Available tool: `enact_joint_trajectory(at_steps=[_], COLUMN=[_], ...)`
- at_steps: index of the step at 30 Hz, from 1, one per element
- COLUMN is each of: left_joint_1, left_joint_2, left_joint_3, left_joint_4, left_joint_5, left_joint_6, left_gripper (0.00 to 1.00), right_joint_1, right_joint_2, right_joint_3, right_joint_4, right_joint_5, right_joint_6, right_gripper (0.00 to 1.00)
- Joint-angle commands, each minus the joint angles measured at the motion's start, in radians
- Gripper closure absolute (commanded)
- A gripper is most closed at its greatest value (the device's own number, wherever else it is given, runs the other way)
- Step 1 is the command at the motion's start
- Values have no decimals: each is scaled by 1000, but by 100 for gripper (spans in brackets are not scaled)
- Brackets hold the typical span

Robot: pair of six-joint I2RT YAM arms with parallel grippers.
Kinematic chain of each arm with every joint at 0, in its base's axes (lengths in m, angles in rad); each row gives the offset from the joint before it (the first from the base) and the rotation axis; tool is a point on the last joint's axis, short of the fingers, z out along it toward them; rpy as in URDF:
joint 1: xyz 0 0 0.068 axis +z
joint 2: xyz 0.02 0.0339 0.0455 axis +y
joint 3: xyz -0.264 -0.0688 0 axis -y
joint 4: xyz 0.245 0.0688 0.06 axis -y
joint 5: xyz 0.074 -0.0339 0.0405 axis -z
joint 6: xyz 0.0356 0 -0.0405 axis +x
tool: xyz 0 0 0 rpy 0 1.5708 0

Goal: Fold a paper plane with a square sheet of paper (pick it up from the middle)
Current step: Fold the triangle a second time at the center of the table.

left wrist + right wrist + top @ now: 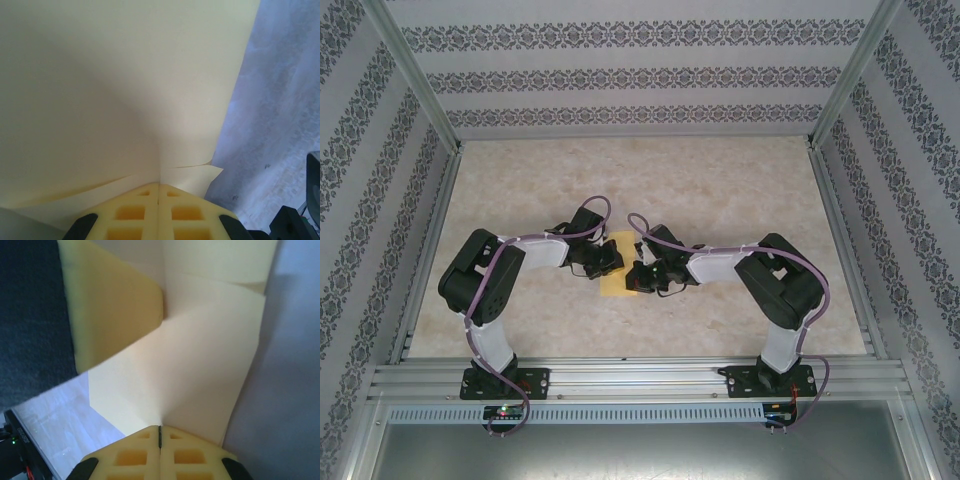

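Tabletop (pixel 740 200) of pale marbled finish forms the work surface, enclosed by patterned walls (pixel 620 75) on three sides. Left arm (pixel 485 285) and right arm (pixel 775 280) reach inward from the near edge and meet at mid-table.

Between them is the square sheet of paper (pixel 616 288), yellow-orange. It is gripped from both sides and stands up from the fingers in both wrist views; whether its lower edge touches the table cannot be told.

1. Left gripper (pixel 603 262): closed, with the sheet clamped between its yellow pads (pixel 132 212). In the left wrist view the paper (pixel 110 90) bows away from the pinch line (pixel 158 192) in a soft curve.
2. Right gripper (pixel 646 277): closed, clamping the sheet (pixel 205 365) at the seam of its pads (pixel 187 457).

Overlapping flaps (pixel 235 287) and a doubled edge (pixel 192 172) indicate that the sheet is already partly folded.

Handling assessment:
- Weight is judged negligible and stiffness very low. The curve above the left pads shows that the sheet sags wherever it is unsupported.
- The surface is judged smooth, so a light clamp may let it slide. Heavy or twisting force would probably set unwanted creases or tear an edge.
- Recommended hold: flat across the layers, close to an existing fold, where the doubled paper is stiffest. Avoid single-layer corners.
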Motion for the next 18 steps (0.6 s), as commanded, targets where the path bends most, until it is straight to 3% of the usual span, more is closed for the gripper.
enact_joint_trajectory(at_steps=[1,10,18], left_joint_1=[-8,-8,0], left_joint_2=[44,44,50], left_joint_3=[-24,-25,-31], left_joint_4=[-42,-41,-60], left_joint_5=[-87,-85,-116], left_joint_6=[36,35,37], left_gripper=[99,99,100], right_joint_1=[9,14,8], right_joint_2=[-28,74,7], right_joint_3=[53,90,-13], right_joint_4=[-50,-151,-121], right_joint_5=[-12,33,22], right_joint_6=[-7,-44,-26], right_gripper=[95,94,91])
